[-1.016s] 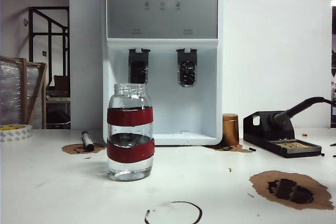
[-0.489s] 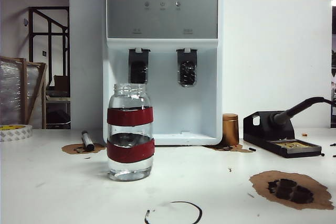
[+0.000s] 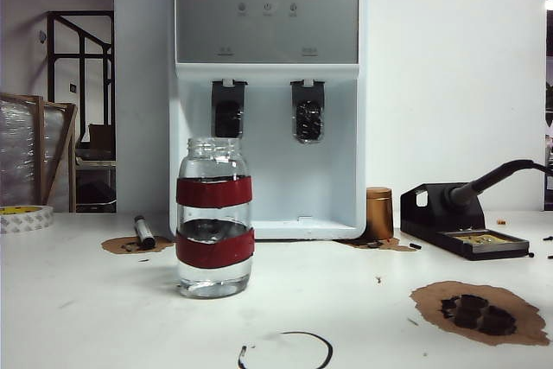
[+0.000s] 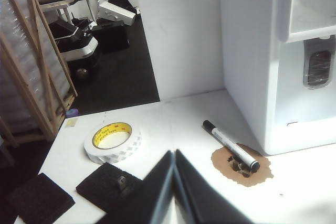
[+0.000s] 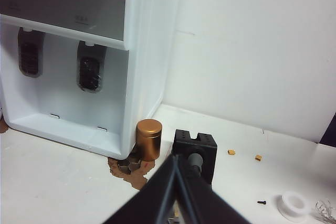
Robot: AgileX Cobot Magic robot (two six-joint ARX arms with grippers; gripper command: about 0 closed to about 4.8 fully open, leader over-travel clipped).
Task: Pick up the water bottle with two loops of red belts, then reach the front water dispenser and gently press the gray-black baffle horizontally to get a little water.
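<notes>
Exterior view first: I see the water dispenser [image 3: 266, 92] standing at the back of the table [image 3: 363, 300], its bay empty under both taps. The water bottle [image 3: 215, 218] stands upright on the table in front of the dispenser's left side, apart from it, with some water already in it. The gray-black baffle [image 3: 308, 111] hangs untouched on the right of the bay, so I judge that nothing of the task is done: the pick-up, the carry and the press all remain.

Neither arm shows in that view. From the wrists, my left gripper [image 4: 174, 157] has its fingers pressed together, holding nothing, above the table near the tape roll [image 4: 112, 141] and marker [image 4: 231, 147]. My right gripper [image 5: 175, 161] is likewise closed and empty, near the copper cylinder [image 5: 148, 139].
</notes>
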